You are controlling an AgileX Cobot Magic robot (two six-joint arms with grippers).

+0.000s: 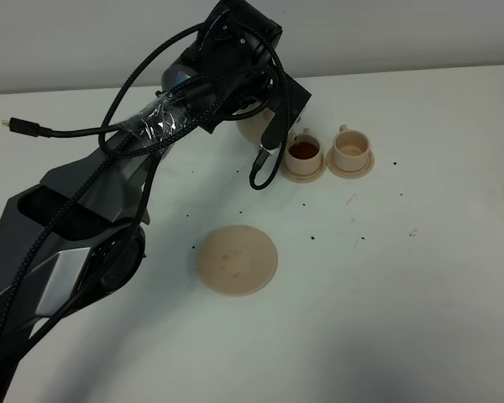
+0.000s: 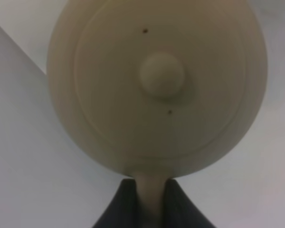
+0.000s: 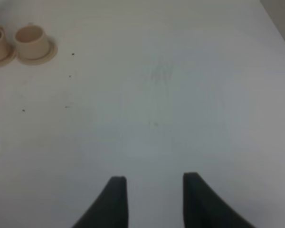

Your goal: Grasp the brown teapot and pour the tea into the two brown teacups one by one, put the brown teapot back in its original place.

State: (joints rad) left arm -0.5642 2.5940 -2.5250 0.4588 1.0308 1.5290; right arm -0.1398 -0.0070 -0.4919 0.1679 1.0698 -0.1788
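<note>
Left gripper (image 2: 150, 190) is clamped on the loop handle of the squat pale beige clay teapot (image 2: 156, 95), jaws pinched on either side of it. Pot is off the table, held up just beside the small beige cylindrical teacup (image 1: 304, 151) that stands on the left of the pair in the high view. That cup sits on its little saucer and shows dark brown tea inside, so first pour looks done or nearly. Second small beige teacup (image 1: 351, 146), just beside it on its own saucer, looks pale and empty: second pour not done. Flat round beige saucer plate (image 1: 237, 259) lies bare on the white table (image 1: 420, 319), well apart from the cups; pot not yet returned. Right gripper (image 3: 154, 187) has fingers apart, nothing between them, above bare tabletop. Dark specks (image 1: 312, 238) are scattered about. Under halfway, by my read.
</note>
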